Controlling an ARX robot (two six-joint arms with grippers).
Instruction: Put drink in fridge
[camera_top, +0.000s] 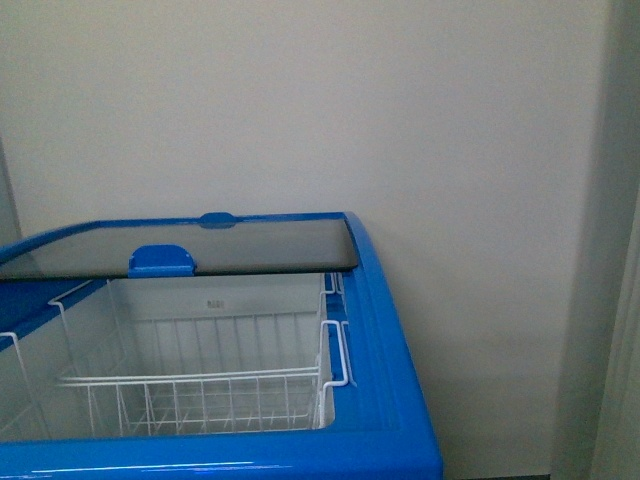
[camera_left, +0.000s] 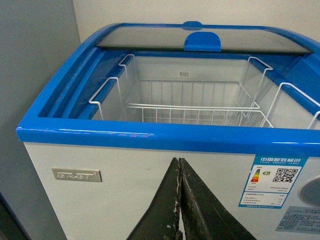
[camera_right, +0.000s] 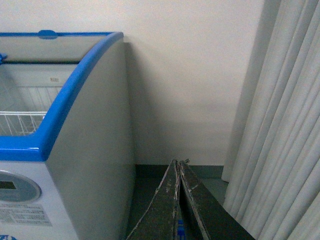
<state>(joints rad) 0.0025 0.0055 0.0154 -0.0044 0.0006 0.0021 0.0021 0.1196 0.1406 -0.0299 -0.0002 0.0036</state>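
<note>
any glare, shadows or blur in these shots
Front view: soft overall, a pale glare streak on the blue-rimmed white chest freezer, dark sliding glass lid. Left wrist view: sharper, a highlight along the rim, the shut left gripper dark. Right wrist view: the freezer casts a shadow on the cream wall; right gripper shut, dark.

You are looking at a fridge (camera_top: 385, 330) whose blue rim reads as glossy moulded plastic, catching pale highlights along the lower edge of the front view. Its sliding lid (camera_top: 250, 245), across the upper middle, is smooth dark glass with a shiny blue plastic handle (camera_top: 161, 261). Inside, the basket (camera_top: 200, 385) is thin white-coated wire. The cabinet side (camera_right: 95, 165) looks like smooth, satin-painted sheet. A glossy printed paper label (camera_left: 272, 180) sits at lower right of the left wrist view. The wall (camera_top: 400, 110) is matt; the curtain (camera_right: 285, 130) is soft pleated cloth. The fingers (camera_left: 200, 215) look black, matt and scuffed.
</note>
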